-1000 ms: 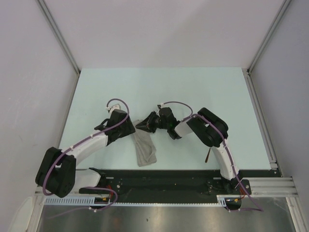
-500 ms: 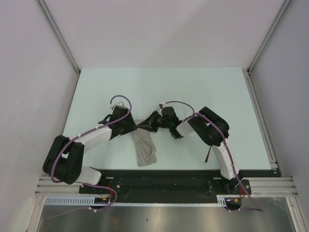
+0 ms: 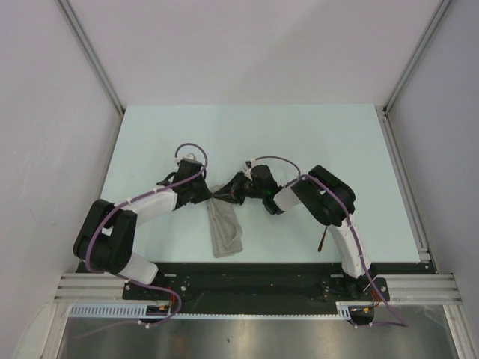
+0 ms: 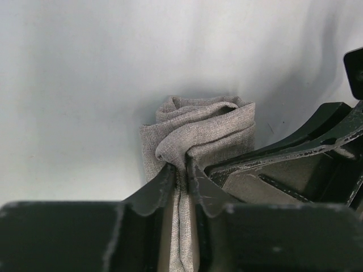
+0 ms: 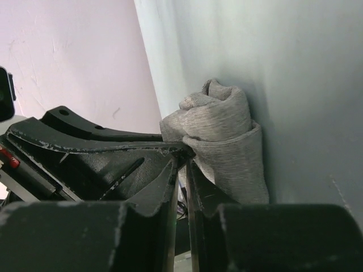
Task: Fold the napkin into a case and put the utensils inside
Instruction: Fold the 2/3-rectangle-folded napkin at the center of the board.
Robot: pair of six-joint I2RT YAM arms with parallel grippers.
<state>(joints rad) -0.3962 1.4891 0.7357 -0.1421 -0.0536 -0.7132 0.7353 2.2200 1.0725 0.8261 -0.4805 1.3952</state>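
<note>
You have one napkin (image 3: 226, 230), folded to a narrow strip, lying on the tabletop (image 3: 262, 134) between the two arms, far end bunched. Your left hand (image 4: 180, 170): pinched tight on that bunched end. Your right hand (image 5: 180, 163): closed on the same end, opposite the left.

Seen from above, the far end of the napkin (image 3: 224, 232) lies covered by the left gripper (image 3: 212, 196) and the right gripper (image 3: 223, 194), set tip to tip over it. To the right of the napkin, a slim dark piece (image 3: 322, 241) is partly hidden under the right arm and too small to identify. In the left wrist view the napkin's near part runs off the bottom edge between the fingers.
</note>
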